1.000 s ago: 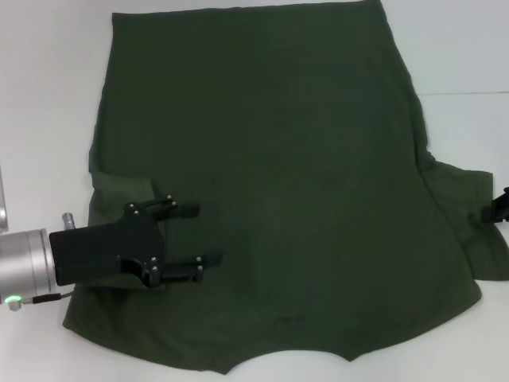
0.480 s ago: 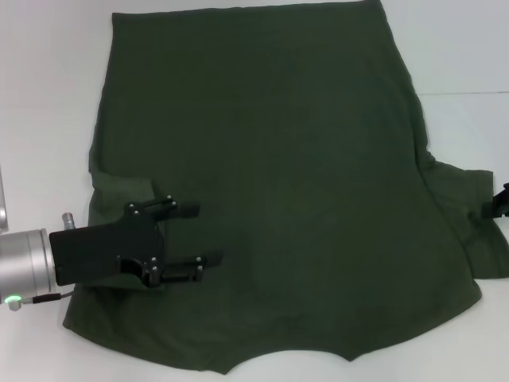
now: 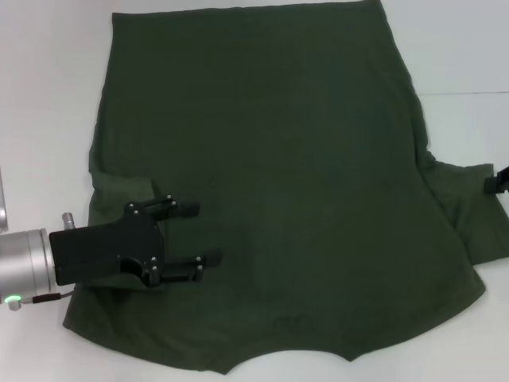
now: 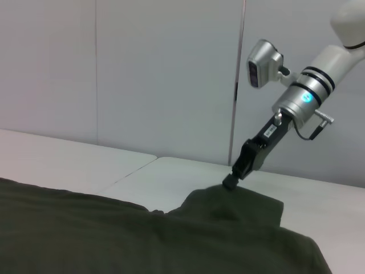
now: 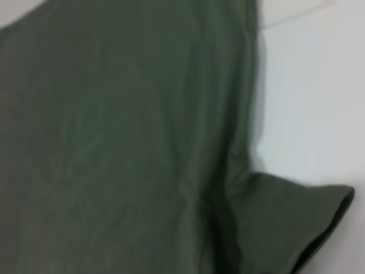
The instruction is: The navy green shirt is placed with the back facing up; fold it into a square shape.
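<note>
The navy green shirt (image 3: 270, 175) lies flat on the white table (image 3: 48, 95), plain side up, collar end toward me. Its left sleeve (image 3: 119, 191) is folded in onto the body. My left gripper (image 3: 200, 235) is open and empty over the shirt's near left part. My right gripper (image 3: 497, 181) is at the far right edge, shut on the right sleeve (image 3: 469, 207). The left wrist view shows that gripper (image 4: 231, 181) pinching the sleeve (image 4: 239, 205), which rises slightly to it. The right wrist view shows the shirt's side (image 5: 114, 142) and the sleeve (image 5: 296, 228).
Bare white table (image 3: 461, 48) surrounds the shirt at the left, right and far side. A seam line in the tabletop (image 3: 469, 93) runs at the right. A grey wall (image 4: 142, 68) stands behind the table.
My right gripper has risen a little, taking the sleeve's outer edge with it. The left gripper has not moved.
</note>
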Tool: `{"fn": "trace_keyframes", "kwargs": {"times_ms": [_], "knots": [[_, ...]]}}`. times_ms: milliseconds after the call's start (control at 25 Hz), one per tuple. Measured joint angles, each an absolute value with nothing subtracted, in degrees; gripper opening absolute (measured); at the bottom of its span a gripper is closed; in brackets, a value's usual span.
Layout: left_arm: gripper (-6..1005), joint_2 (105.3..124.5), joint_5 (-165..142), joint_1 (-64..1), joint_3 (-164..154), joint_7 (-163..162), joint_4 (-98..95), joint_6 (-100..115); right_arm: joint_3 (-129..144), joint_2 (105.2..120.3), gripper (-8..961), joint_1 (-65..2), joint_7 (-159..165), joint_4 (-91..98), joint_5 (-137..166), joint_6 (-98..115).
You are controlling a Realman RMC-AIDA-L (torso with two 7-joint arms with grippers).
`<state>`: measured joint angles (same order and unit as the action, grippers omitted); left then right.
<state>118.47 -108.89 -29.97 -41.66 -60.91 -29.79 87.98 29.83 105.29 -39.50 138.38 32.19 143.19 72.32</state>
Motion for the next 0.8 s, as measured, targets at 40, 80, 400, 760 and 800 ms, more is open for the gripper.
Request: {"fn": "trace_keyframes", "kwargs": {"times_ms": [40,80,400,760,800], "knots": [[847,118.47,-108.9,-30.0,-41.7,-60.9,-29.8,88.0,29.8,105.19,9,-39.4,138.3,32.8,142.5,72.9],[847,118.47,-108.9,-30.0,-41.7,-60.9,-29.8,88.0,29.8,105.16,9,-39.4,138.3,33.2,142.2,73.3],[847,118.47,-108.6,-30.0,-41.6,-60.9,-29.9,88.0,30.2,104.84,9,-40.5,137.2,35.2,140.1,75.3],[847,118.42,-108.5,-30.0,-41.6,-61.1,-30.2,88.0,30.3,104.57,10,-43.5,135.0,35.4,140.1,76.3],[847,118.43,-108.5,-30.0,-41.6,-61.2,-30.4,88.0,30.5,104.57,10,-44.0,134.7,35.3,140.1,76.5]]}}
